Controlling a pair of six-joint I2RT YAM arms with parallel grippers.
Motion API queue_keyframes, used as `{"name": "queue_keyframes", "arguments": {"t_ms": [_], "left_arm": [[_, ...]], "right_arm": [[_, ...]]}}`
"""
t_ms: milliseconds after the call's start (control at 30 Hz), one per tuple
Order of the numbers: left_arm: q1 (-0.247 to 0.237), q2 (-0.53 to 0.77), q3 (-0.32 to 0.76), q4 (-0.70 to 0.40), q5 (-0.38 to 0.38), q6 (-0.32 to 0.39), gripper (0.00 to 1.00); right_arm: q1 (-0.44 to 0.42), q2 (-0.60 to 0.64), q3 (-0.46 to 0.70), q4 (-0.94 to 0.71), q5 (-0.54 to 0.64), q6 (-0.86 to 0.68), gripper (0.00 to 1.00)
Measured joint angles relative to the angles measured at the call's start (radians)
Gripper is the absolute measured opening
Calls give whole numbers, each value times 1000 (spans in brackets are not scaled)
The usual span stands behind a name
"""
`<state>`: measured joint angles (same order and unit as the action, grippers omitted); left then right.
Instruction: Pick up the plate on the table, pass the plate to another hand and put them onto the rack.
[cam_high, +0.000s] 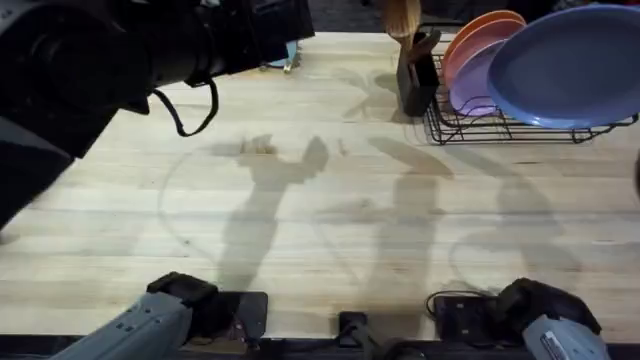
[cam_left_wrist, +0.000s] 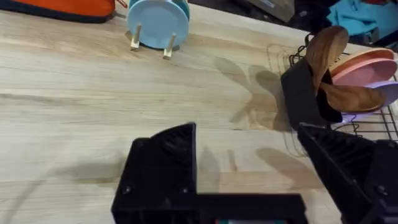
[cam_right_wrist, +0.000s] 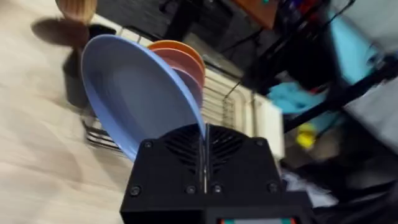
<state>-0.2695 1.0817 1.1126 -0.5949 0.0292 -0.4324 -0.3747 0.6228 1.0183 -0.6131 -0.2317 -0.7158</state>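
Nearest the arm bases, the wooden bench carries only shadows across its middle. At ten o'clock in the overhead view the left arm rises large and dark; its wrist view shows the left gripper with jaws spread wide, holding nothing, above bare wood. Farther off, toward one o'clock, stands the black wire rack, with a black utensil holder holding wooden utensils just beside its left end. Orange, pink and lilac plates stand in the rack's slots. The periwinkle-blue plate hangs tilted over the rack at two o'clock, its rim pinched between the closed jaws of the right gripper.
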Motion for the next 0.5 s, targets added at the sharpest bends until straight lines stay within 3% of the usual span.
{"name": "queue_keyframes", "arguments": {"t_ms": [333, 500], "left_arm": [[0, 0, 0, 0, 0, 0, 994], [0, 0, 0, 0, 0, 0, 994]], "right_arm": [[0, 184, 0, 28, 0, -337, 31], [0, 359, 0, 192, -15, -415, 31]]}}
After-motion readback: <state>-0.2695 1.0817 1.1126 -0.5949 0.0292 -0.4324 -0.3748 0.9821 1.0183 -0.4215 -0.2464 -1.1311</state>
